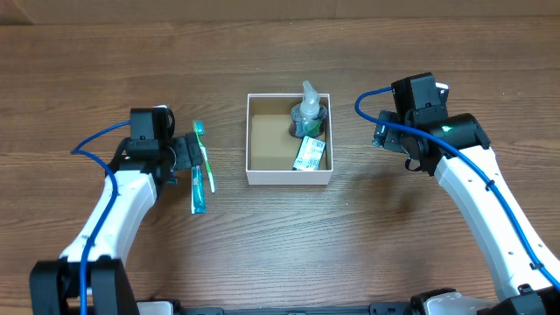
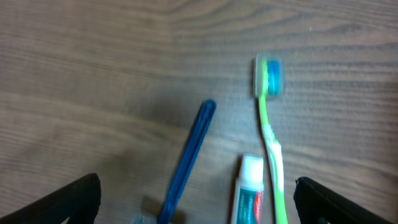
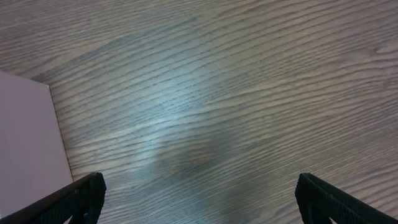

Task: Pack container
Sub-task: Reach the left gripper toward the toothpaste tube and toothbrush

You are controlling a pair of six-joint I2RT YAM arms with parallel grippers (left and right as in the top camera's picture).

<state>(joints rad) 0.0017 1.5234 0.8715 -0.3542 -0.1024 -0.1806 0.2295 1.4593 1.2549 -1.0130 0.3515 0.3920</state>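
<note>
From above, the container point(image 1: 289, 176) sits mid-table between the arms, already holding a small clear bottle point(image 1: 308, 109) and a green-and-white packet point(image 1: 309, 155), while the left gripper point(image 1: 184, 157) hangs by a green toothbrush point(image 1: 206, 159) and a blue razor point(image 1: 197, 194) out on the wood. The left wrist view shows its fingers spread wide and empty around the toothbrush, the razor and a small toothpaste tube point(image 2: 249, 199), so I'd say those three are left to pack. The right wrist view has the right gripper point(image 3: 199, 193) wide open too, gripping nothing, over bare table point(image 3: 236, 93) beside the container's white wall.
</note>
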